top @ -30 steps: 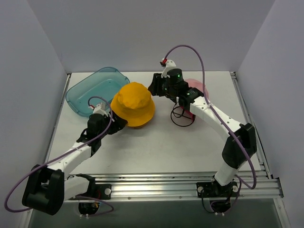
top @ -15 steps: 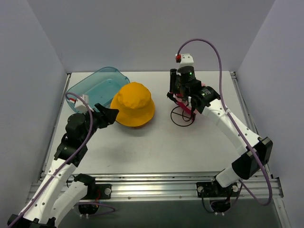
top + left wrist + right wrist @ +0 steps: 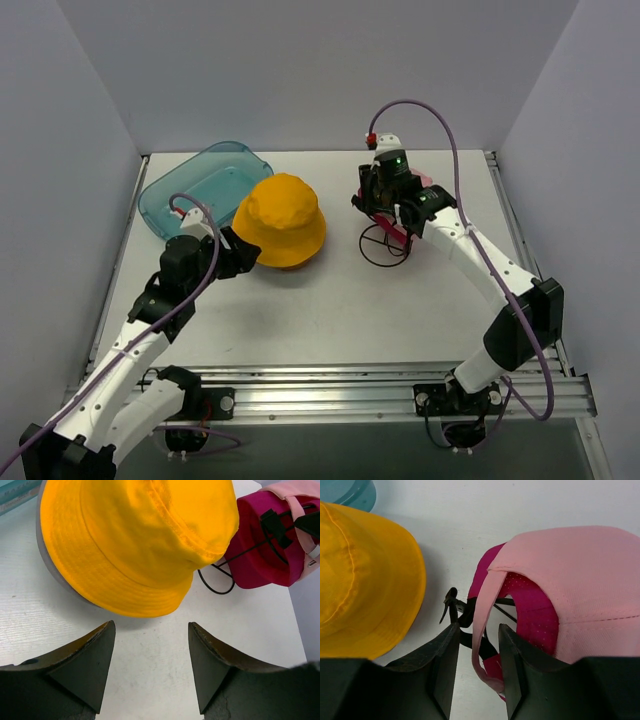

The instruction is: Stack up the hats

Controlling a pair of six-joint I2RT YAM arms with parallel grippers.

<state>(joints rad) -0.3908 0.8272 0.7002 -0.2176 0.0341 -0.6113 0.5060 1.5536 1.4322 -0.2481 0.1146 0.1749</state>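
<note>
Since the frame half a second earlier, the left arm has swung back toward the yellow-orange bucket hat (image 3: 282, 220), and the right gripper (image 3: 478, 626) has dropped onto the caps. The left gripper (image 3: 150, 626) is spread wide and empty, just short of the brim. The right gripper's fingers are narrowly apart and straddle the rear rim of the light pink cap (image 3: 580, 580), which covers the magenta cap (image 3: 532, 607), with a sliver of gap on each side. The bucket hat rests on the table (image 3: 330, 310) beside the teal tub (image 3: 195, 185), with a grey cap (image 3: 46, 560) edge showing beneath it.
</note>
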